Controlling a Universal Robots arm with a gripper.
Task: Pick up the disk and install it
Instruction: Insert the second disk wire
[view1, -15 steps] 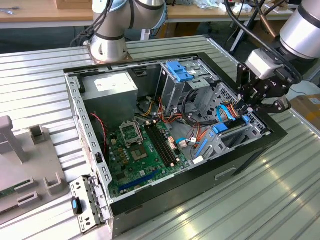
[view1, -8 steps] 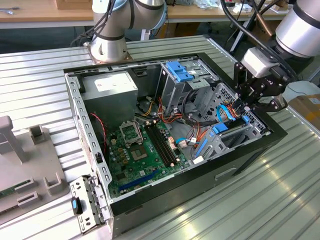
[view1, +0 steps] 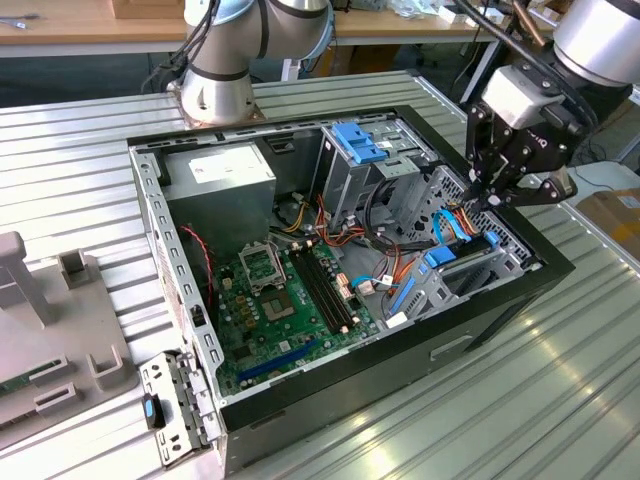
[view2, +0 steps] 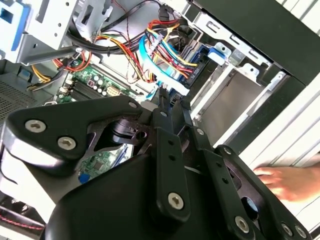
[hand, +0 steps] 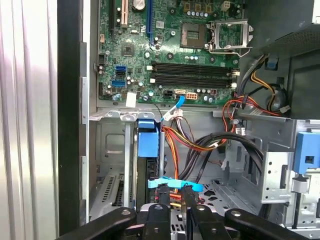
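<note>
PC case on ribbed metal bench

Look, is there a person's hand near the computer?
Yes, in the second wrist view a hand rests on the ribbed table beside the black computer case.

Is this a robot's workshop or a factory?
Probably a workshop or lab for testing robots. An opened computer case lies on a ribbed metal table, a wooden workbench stands behind, and the claw hangs over the case.

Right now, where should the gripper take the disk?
Probably the blue carrier edge of the disk, coming straight down into the case: it seems to stand on edge between metal bay walls, leaving that narrow top exposed.
</note>
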